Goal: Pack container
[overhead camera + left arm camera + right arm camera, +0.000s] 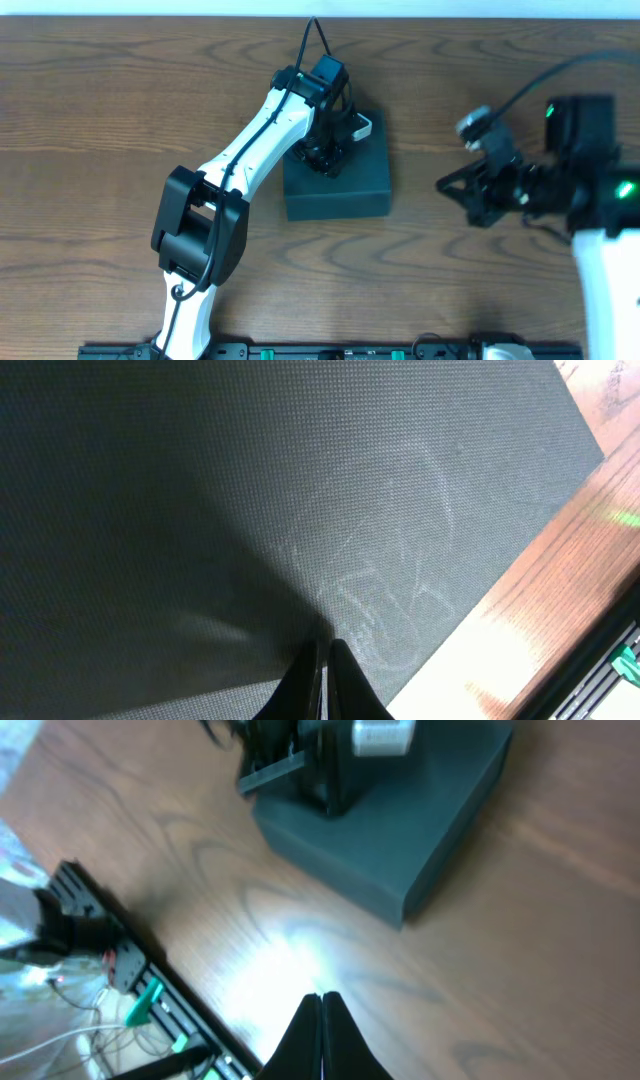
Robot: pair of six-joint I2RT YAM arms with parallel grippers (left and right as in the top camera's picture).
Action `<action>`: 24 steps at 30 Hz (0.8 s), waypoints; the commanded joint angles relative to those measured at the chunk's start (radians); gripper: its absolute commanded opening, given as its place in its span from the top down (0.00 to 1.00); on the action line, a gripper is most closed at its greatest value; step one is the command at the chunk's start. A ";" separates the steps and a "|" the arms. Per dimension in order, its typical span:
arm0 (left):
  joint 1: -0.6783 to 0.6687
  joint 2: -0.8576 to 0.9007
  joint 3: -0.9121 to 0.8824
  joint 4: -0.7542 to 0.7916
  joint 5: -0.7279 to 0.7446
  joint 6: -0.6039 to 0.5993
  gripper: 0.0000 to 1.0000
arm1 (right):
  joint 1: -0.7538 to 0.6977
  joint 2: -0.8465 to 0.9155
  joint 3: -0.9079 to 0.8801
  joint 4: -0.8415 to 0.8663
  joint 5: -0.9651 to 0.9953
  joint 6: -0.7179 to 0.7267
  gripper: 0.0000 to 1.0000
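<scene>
The container [345, 186] is a dark, square, shallow box lying closed on the wooden table, near the centre in the overhead view. My left gripper [327, 162] is shut and rests its tips on the lid near the box's front left part. Seen from the left wrist, the shut left gripper [326, 644] presses against the matte lid [250, 490], which fills nearly the whole picture. My right gripper [445, 186] hovers shut and empty to the right of the box, above bare wood. The right wrist view has the right gripper [320, 996] over the table and the container [400, 820] beyond it.
A black rail with green parts [330, 350] runs along the table's front edge and also shows as the rail [130, 980] in the right wrist view. A cable [315, 35] loops up behind the left arm.
</scene>
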 commanded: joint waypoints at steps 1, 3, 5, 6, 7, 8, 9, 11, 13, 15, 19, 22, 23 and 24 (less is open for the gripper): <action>-0.011 0.017 -0.028 0.001 -0.032 0.019 0.94 | 0.051 -0.116 -0.250 0.156 0.007 0.185 0.98; -0.012 0.017 -0.028 0.001 -0.032 0.019 0.94 | 0.089 -0.180 -0.415 0.314 0.007 0.286 0.98; -0.012 0.017 -0.028 0.000 -0.032 0.019 0.94 | 0.140 -0.235 -0.590 0.496 0.007 0.412 0.98; -0.012 0.017 -0.028 0.000 -0.032 0.019 0.94 | 0.161 -0.249 -0.655 0.572 0.007 0.472 0.98; -0.012 0.017 -0.028 0.000 -0.032 0.019 0.94 | 0.182 -0.259 -0.716 0.647 0.007 0.524 0.99; -0.012 0.017 -0.028 0.000 -0.032 0.019 0.94 | 0.205 -0.264 -0.779 0.730 0.010 0.573 0.98; -0.012 0.017 -0.028 0.000 -0.032 0.019 0.94 | 0.223 -0.264 -0.826 0.796 0.022 0.615 0.99; -0.012 0.017 -0.028 0.000 -0.032 0.018 0.94 | 0.258 -0.256 -0.912 0.932 0.052 0.693 0.99; -0.012 0.017 -0.028 -0.001 -0.032 0.018 0.95 | 0.283 -0.248 -0.971 1.041 0.085 0.743 0.98; -0.012 0.017 -0.028 -0.002 -0.032 0.018 0.94 | 0.300 -0.238 -1.006 1.110 0.146 0.780 0.99; -0.012 0.017 -0.028 -0.004 -0.032 0.018 0.94 | 0.324 -0.195 -1.051 1.223 0.319 0.869 0.98; -0.012 0.017 -0.028 -0.004 -0.032 0.018 0.94 | 0.327 -0.122 -1.059 1.331 0.337 0.870 0.99; -0.012 0.017 -0.028 -0.004 -0.032 0.019 0.94 | 0.327 -0.076 -1.059 1.386 0.336 0.871 0.99; -0.012 0.017 -0.028 -0.004 -0.032 0.019 0.94 | 0.327 -0.047 -1.059 1.419 0.337 0.876 0.99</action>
